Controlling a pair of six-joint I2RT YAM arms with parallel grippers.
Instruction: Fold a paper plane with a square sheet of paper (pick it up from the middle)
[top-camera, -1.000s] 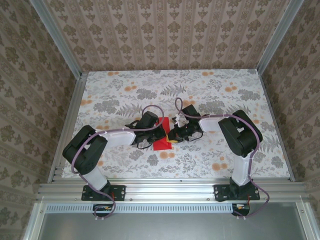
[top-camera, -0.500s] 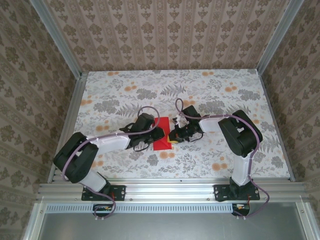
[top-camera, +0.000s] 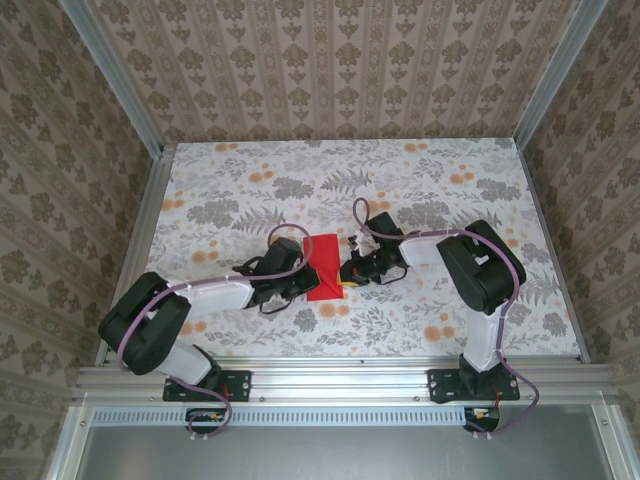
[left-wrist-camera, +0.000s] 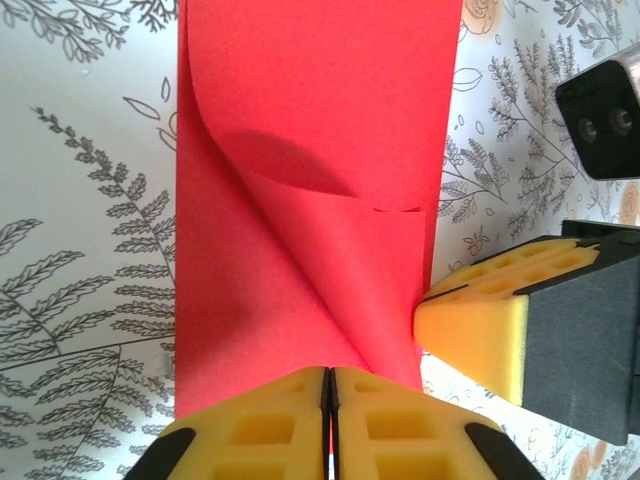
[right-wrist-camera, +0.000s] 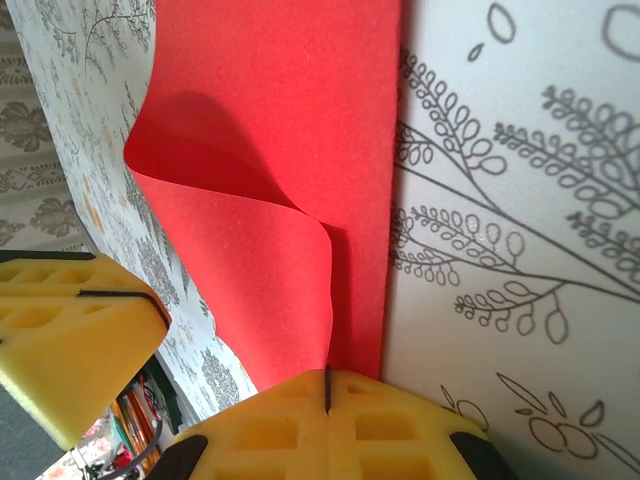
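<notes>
The square sheet of paper is bright red and lies folded into a narrow strip at the table's middle. Its top layer lifts and curls up off the layer beneath. My left gripper is at the strip's left edge, its yellow pads shut, with the raised layer's fold running to the right of their seam. My right gripper is at the strip's right edge, shut on the edge of the lifted layer. The two grippers stand close together, the right one's pads just beside the left one's.
The floral tablecloth covers the table. Patterned walls and metal rails close it in on three sides. Both arms reach in from the near edge.
The left arm has drawn back toward the left and near side, uncovering more of the red strip. Its wrist now sits lower in the top view. The right arm has hardly moved.
</notes>
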